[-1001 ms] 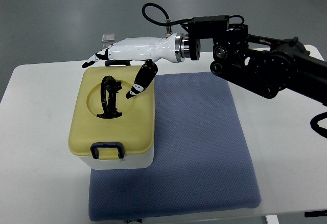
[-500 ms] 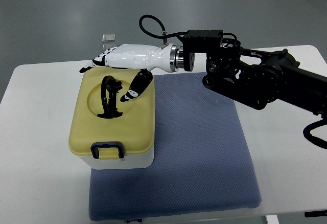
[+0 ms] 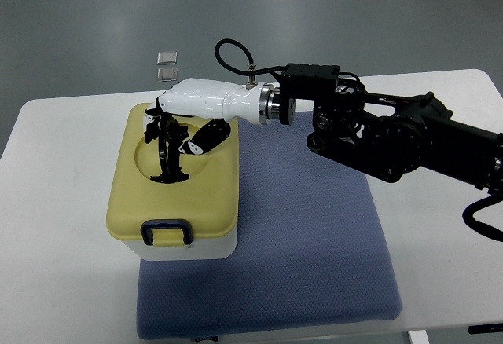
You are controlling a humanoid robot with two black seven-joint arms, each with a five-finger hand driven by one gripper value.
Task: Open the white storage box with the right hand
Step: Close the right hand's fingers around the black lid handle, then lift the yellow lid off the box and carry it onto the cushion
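Over yellow lid (image 3: 177, 199), right robot hand (image 3: 179, 120) palm-down, fingers curling around black handle (image 3: 167, 154)

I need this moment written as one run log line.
right hand: fingers curling at black lid handle | storage box: shut, on blue mat | left arm: unseen

Glossy white plastic right hand (image 3: 185, 116); textured blue cloth mat (image 3: 306, 226).

Place: probably a robotics lab
Evidence: bare white table (image 3: 63, 281), blue test mat (image 3: 314, 234), grey floor (image 3: 94, 22)
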